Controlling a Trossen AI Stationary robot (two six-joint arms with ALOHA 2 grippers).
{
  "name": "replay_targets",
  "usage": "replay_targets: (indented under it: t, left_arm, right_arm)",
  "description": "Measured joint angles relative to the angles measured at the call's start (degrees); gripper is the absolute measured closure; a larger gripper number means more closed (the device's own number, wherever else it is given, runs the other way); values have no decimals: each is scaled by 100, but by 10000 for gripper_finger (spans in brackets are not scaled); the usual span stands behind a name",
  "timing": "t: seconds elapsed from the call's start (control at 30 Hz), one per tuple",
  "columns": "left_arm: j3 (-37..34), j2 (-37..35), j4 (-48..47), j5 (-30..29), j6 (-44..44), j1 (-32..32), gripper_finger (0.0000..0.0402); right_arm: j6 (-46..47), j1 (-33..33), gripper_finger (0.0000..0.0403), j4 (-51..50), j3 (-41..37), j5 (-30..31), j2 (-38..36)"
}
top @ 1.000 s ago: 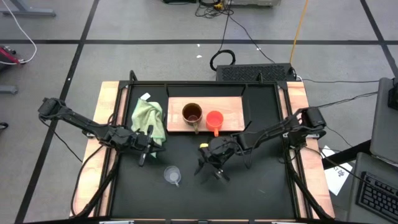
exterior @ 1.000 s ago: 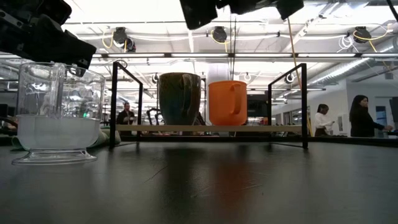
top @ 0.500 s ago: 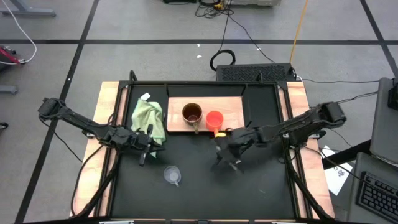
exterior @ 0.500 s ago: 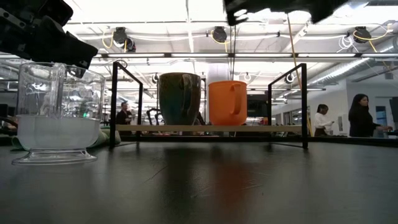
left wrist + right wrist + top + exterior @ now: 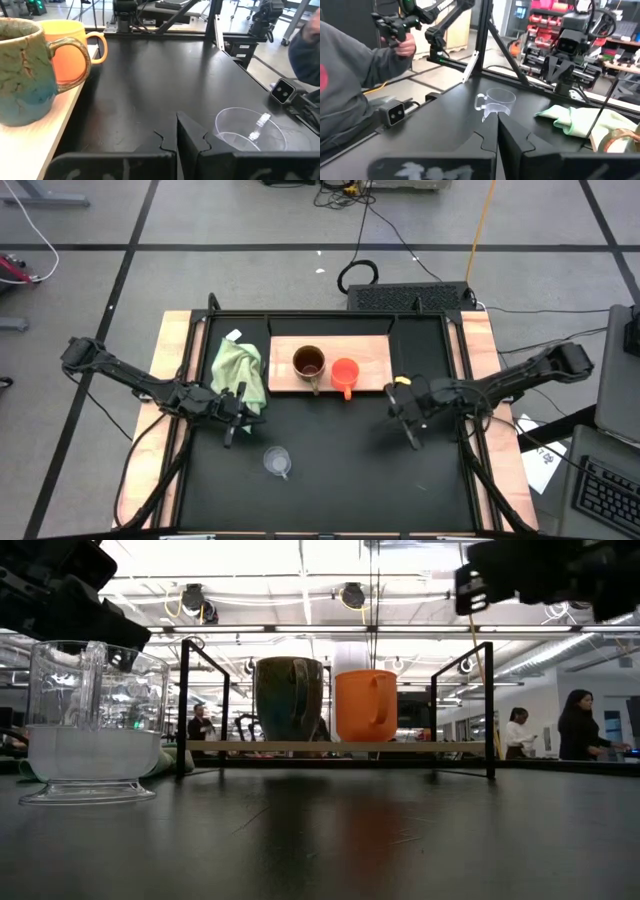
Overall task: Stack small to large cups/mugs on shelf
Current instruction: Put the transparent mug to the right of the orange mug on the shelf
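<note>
Now brown mug (image 5: pixel 308 363) & orange cup (image 5: pixel 344 372) sit on shelf (image 5: pixel 375 355); clear cup (image 5: pixel 277 461) near tabletop's front edge. Both pincers clenched; left pincer (image 5: pixel 230 432) is nearer, should open wide, approach level.

crumpled green cloth (image 5: pixel 239 367) on black tabletop (image 5: pixel 330 460), people (image 5: pixel 580 726) beyond

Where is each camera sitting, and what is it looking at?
High view: above the table, looking straight down; both arms show, left gripper, right gripper.
Low view: at tabletop height, facing the shelf; parts of both arms show along the top.
Left wrist view: on the left arm, facing the brown mug; its dark fingers show.
Right wrist view: on the right arm, facing the left arm.
All four share the clear cup.
</note>
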Motion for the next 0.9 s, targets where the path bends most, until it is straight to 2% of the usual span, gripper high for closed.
replay_targets:
  t: [0.4,0.57,0.9]
  left_arm:
    - [0,0,44,-108,405,0,400]
    - [0,0,66,-122,412,-1,401]
    - [0,-1,31,-77,354,-3,401]
  right_arm:
    - [156,-7,403,479,-1123,321,-1043]
    - [186,-31,403,579,-1464,715,-1487]
    - [320,-499,403,549,-1809,684,-2103]
